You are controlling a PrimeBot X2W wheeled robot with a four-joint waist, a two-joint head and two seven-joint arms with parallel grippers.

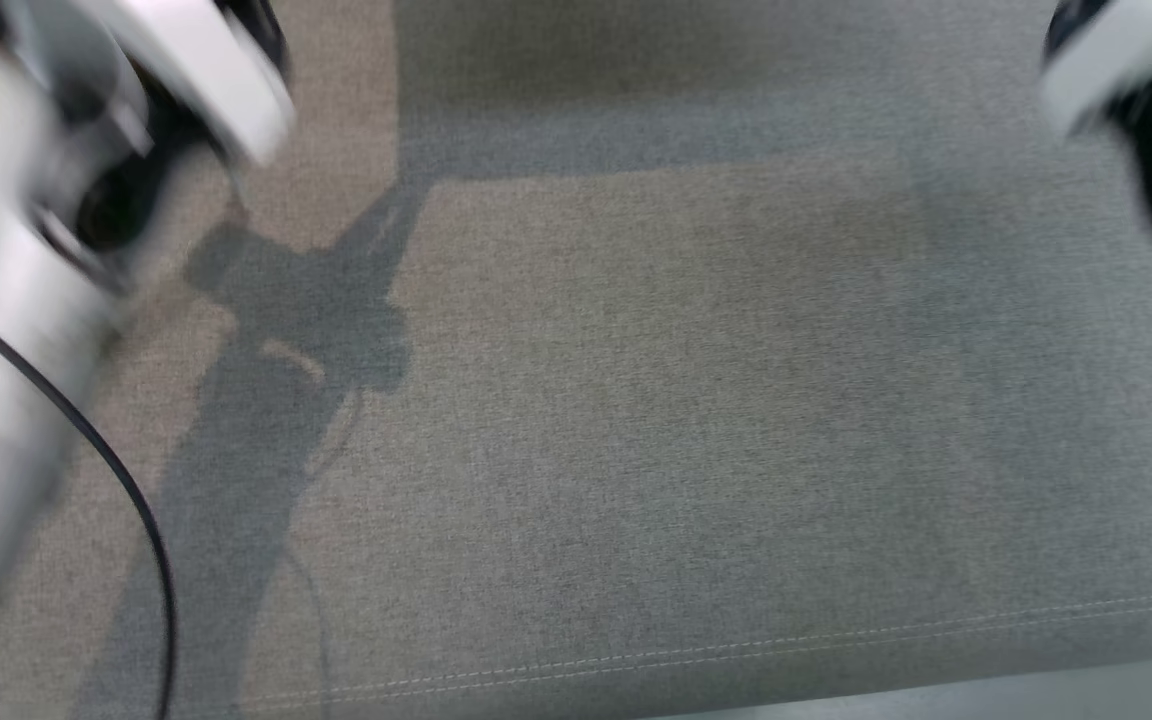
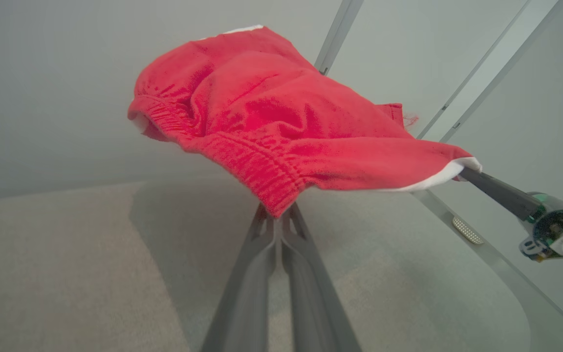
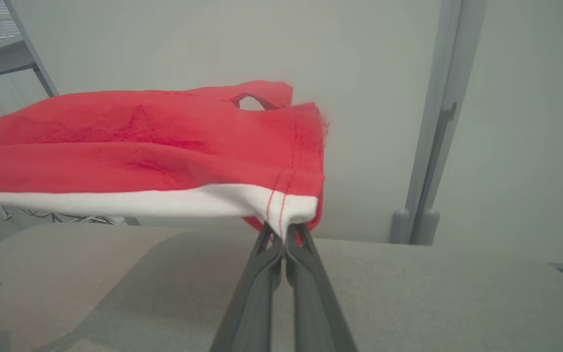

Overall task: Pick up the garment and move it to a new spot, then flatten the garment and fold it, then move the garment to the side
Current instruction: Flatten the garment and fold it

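Holding the red garment [image 2: 281, 117] up off the bench [image 1: 686, 400], I have it stretched in the air between my two hands, and it touches the grey cloth top nowhere that I can see. My left fingers [image 2: 269, 230] are pressed together on the gathered elastic band, which bunches just above their tips. My right fingers [image 3: 274, 249] are pinched tight on a corner of the white-trimmed hem, where two lines of red stitching cross the white strip. From my left wrist, the right fingers show at the far right edge of the cloth, their dark tips tucked under that white trim. The garment sags a little between the two grips and bulges upward in the middle. From my head, my left arm [image 1: 36, 200] and right arm [image 1: 1126, 70] are blurred at the upper corners, a black cable [image 1: 126, 500] curves down beside the left one, and a stitched seam runs along the bench's near edge. A pale wall and a grey metal post [image 3: 428, 171] stand behind the far edge.
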